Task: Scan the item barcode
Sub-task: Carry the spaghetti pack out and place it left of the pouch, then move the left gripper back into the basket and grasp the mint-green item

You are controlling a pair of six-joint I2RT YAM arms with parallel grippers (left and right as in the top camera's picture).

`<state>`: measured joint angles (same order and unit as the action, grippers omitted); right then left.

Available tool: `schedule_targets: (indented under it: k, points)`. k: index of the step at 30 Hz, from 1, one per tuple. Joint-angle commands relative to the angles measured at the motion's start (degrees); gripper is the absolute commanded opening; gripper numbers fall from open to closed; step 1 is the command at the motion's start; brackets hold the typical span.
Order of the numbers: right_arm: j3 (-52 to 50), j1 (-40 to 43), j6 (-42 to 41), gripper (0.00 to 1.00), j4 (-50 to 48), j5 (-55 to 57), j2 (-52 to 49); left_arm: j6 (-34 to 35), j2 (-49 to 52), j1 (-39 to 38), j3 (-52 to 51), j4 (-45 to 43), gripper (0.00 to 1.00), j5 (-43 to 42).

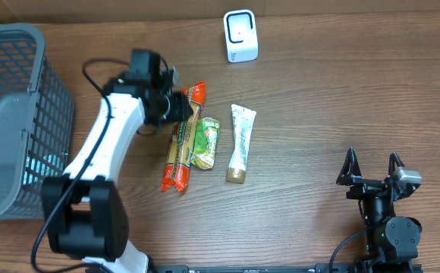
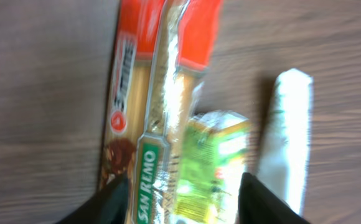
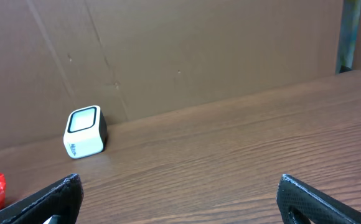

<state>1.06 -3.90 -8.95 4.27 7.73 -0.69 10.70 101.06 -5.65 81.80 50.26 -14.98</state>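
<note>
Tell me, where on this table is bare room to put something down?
Bare table lies between the tube and the right gripper, and around the scanner. Crowded: pasta packet, green packet and tube side by side, the left gripper over the pasta.

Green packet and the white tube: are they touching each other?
Apart. The overhead view shows a strip of bare table running between the green packet and the white tube along their whole facing sides.

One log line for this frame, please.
left gripper: open over pasta pack | right gripper: open, empty | scanner: no item at it
</note>
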Motion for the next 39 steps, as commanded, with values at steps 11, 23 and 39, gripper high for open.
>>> schedule_targets:
  k: [11,23,39]
  points:
    - [-0.61,-0.5,0.04,1.0,-0.28,0.2,0.52,-4.74,-10.69,11.45,33.68,21.53,0.68,8.35]
    - [-0.61,-0.5,0.04,1.0,-0.28,0.2,0.52,4.07,-13.22,46.56,31.87,25.73,0.69,7.52]
    - [-0.61,-0.5,0.04,1.0,-0.28,0.2,0.52,11.26,-12.87,54.45,-6.27,-3.15,1.0,8.22]
